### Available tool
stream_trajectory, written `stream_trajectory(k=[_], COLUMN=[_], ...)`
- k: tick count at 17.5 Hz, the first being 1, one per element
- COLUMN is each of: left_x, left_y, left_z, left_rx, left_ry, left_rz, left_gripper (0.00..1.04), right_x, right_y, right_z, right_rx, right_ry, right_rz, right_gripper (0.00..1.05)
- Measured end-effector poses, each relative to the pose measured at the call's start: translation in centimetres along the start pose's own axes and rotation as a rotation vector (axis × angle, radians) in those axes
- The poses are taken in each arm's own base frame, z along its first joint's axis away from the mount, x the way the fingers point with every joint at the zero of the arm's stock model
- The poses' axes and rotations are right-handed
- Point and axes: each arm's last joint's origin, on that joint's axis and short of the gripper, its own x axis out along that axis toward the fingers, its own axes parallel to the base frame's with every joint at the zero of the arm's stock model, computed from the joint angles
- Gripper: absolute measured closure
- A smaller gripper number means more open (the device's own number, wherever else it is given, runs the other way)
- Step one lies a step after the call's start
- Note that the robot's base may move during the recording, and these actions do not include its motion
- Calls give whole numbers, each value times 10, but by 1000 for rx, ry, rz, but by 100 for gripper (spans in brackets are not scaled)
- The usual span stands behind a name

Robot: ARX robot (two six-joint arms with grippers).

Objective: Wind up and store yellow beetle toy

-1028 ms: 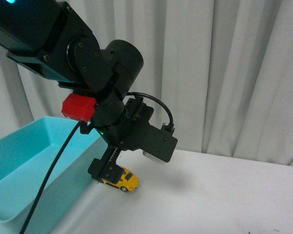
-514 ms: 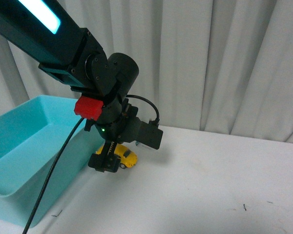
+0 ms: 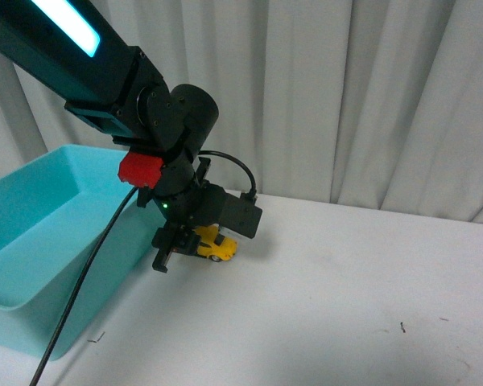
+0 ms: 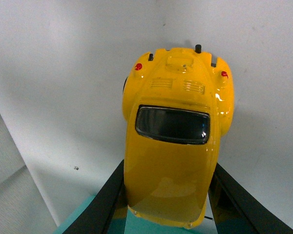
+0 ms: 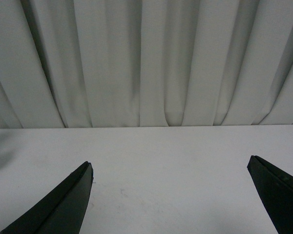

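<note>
My left end effector (image 3: 185,245) is clamped on the yellow beetle toy (image 3: 215,246), a small glossy rounded car with dark windows. In the front view the toy is low over the white table (image 3: 346,305), casting a shadow right beneath it; I cannot tell whether its wheels touch the surface. The open rectangular teal plastic bin (image 3: 105,265) stands just to the left. The toy is outside it, close beside the wall nearest the arm, and what I see of the bin's inside is plain teal wall and floor. A red block (image 3: 140,169) sits on the arm's wrist and a black cable (image 3: 80,297) hangs down across the front of the bin. A pale pleated curtain (image 3: 370,104) closes off the back.

From the left wrist camera I look down on the toy's roof and rear window, its two red tail lights at the end farther from the camera. The black fingers (image 4: 107,200) press against both sides of the body.

The right wrist camera shows my right end effector (image 5: 171,195) spread wide apart over the table, facing the curtain.
</note>
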Motion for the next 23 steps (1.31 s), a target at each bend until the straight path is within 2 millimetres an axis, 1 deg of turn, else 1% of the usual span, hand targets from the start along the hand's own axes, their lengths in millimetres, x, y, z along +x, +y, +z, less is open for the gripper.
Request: stream_trajectory(k=[3,5,6,8,9,10,11,12,13,15,16,17,18,19,20,21,22,23], left_x=[-11,-29,-42,-75,-89,-99,-115,-140,-167,-222,-240,-255,-261,-254,-247,-231,-218,-204], left_y=[-4,-6,-4,0,2,2,3,5,7,7,7,8,7,3,0,-7,-13,-18], left_z=[12,19,22,23,22,21,19,13,3,-31,-49,-72,-97,-117,-129,-144,-154,-160], left_rx=[139,182,176,130,101,87,57,3,-73,-271,-378,-521,-725,-891,-998,-1165,-1263,-1320], left_ry=[-92,-168,-200,-267,-294,-312,-342,-396,-454,-508,-489,-442,-386,-348,-315,-250,-191,-150], left_rz=[-14,7,32,92,119,137,169,224,289,444,511,588,598,574,553,485,442,410], left_gripper=[64,64,64,64,64,64,64,64,64,64,64,64,64,64,64,64,64,64], right_x=[0,0,0,0,0,0,0,0,0,0,0,0,0,0,0,0,0,0], right_y=[0,0,0,0,0,0,0,0,0,0,0,0,0,0,0,0,0,0], right_z=[0,0,0,0,0,0,0,0,0,0,0,0,0,0,0,0,0,0], right_rx=[0,0,0,0,0,0,0,0,0,0,0,0,0,0,0,0,0,0], right_ry=[0,0,0,0,0,0,0,0,0,0,0,0,0,0,0,0,0,0], right_rz=[0,0,0,0,0,0,0,0,0,0,0,0,0,0,0,0,0,0], right_gripper=[7,7,7,7,7,7,7,7,7,7,7,7,7,7,7,7,7,7])
